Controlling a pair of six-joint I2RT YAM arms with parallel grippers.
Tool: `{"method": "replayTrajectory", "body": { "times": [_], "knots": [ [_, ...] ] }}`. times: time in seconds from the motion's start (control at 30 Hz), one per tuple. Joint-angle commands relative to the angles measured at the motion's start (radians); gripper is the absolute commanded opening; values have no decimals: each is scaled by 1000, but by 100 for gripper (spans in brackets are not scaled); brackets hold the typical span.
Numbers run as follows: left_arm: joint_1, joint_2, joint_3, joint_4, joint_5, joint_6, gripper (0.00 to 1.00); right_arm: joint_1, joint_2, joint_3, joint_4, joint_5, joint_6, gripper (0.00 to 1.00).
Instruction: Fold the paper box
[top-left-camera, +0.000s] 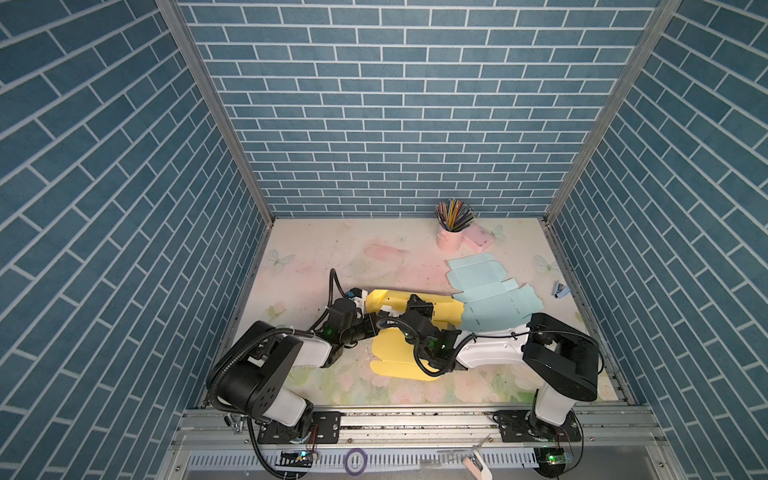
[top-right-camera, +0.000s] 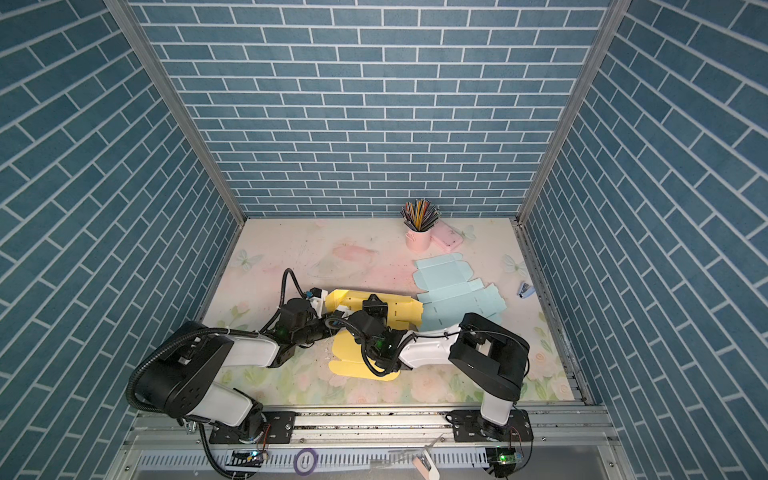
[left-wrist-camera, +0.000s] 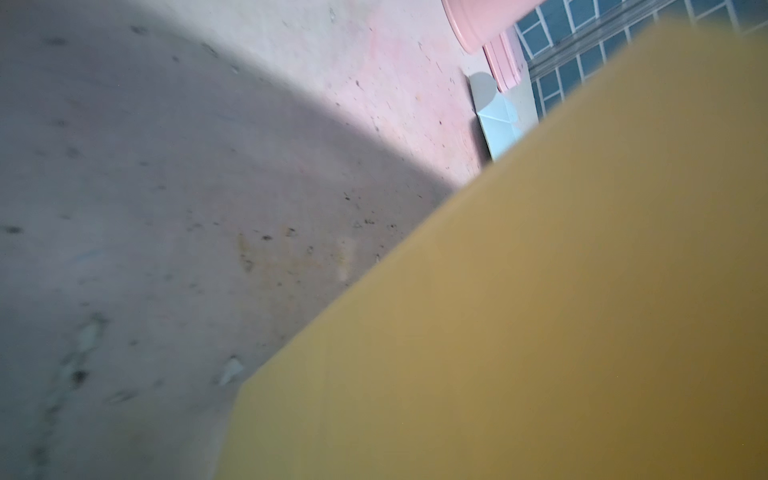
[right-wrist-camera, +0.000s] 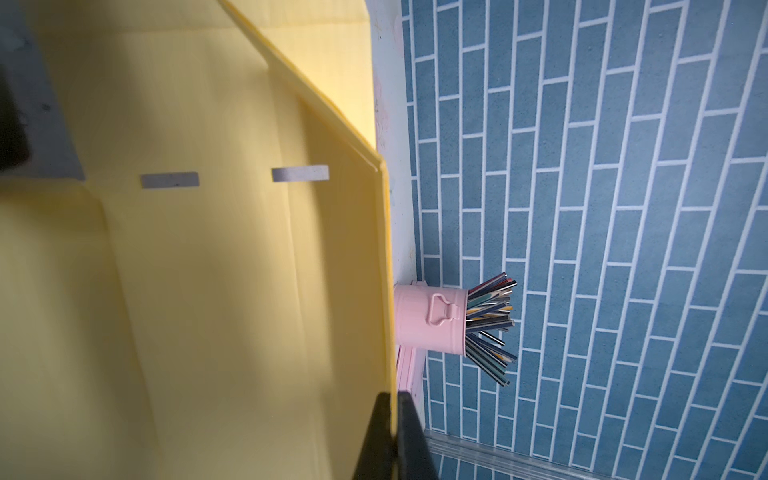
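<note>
The yellow paper box (top-left-camera: 392, 353), a die-cut sheet only partly folded, sits in the middle of the flowered counter (top-left-camera: 332, 257), with its far wall and left end raised and its near panel lying flat. The right hand (right-wrist-camera: 392, 397) is pinched shut on the top edge of the raised far wall, one black finger on each side of the paper. Two small rectangular slots show in the panel beside that wall. The left hand (top-left-camera: 384, 311) is at the raised left end with its jaws closed, but whether it grips paper I cannot tell.

Just to the right lies one flat light blue paper box sheet (top-left-camera: 482, 286), unfolded, its edge meeting the yellow one. Toward the back stands one pink metal cup (top-left-camera: 449, 239) crammed with coloured pencils (top-left-camera: 454, 214), too many to count. One flat pink case (top-left-camera: 478, 240) lies against it. One small blue stapler (top-left-camera: 559, 289) rests near the counter's right edge
</note>
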Motion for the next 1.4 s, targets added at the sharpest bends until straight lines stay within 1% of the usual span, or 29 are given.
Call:
{"method": "replayTrajectory", "body": {
  "times": [0.0, 0.03, 0.07, 0.1, 0.17, 0.23, 0.27, 0.33, 0.4, 0.43, 0.53, 0.6, 0.7, 0.93, 1.1, 1.23, 1.37],
  "knots": [
    [127, -77, -51, 33, 66, -22, 0, 12, -32, -44, 87, -4, -83, 0],
    [165, -109, -54, 8, 89, -14, 0, 12, -37, -55, 97, -10, -99, 0],
    [212, -150, -45, -39, 106, 2, 0, 13, -42, -73, 120, -22, -126, 0],
    [241, -193, -27, -101, 108, 28, 0, 12, -39, -84, 143, -30, -151, 0],
    [270, -258, 23, -227, 86, 77, 0, 10, -22, -89, 186, -36, -191, 0],
    [294, -288, 69, -292, 73, 104, 0, 10, -6, -85, 218, -45, -217, 0],
    [316, -283, 92, -308, 70, 115, 0, 10, -3, -81, 219, -52, -222, 0],
    [366, -222, 135, -312, 91, 128, 1, 11, -7, -79, 216, -75, -225, 0],
    [405, -108, 180, -270, 144, 126, 0, 6, -12, -79, 225, -94, -239, 0],
    [411, -56, 193, -242, 151, 117, 0, 3, -10, -79, 238, -100, -249, 0],
    [403, 84, 214, -93, 185, 81, 0, -7, -9, -74, 264, -119, -278, 0],
    [384, 128, 243, -69, 210, 94, 0, -14, -10, -61, 254, -143, -283, 0],
    [350, 121, 262, -115, 211, 137, 0, -32, 5, -38, 256, -167, -297, 0],
    [262, 83, 204, -79, 236, 149, 3, -74, 64, 2, 309, -208, -337, 0],
    [225, 84, 145, 55, 234, 77, 3, -89, 95, 13, 341, -213, -355, 0],
    [178, 102, 144, 63, 236, 86, 3, -83, 104, 8, 339, -214, -355, 0],
    [172, 123, 114, 169, 251, 44, 3, -73, 111, -2, 339, -205, -355, 0]
  ]
}}
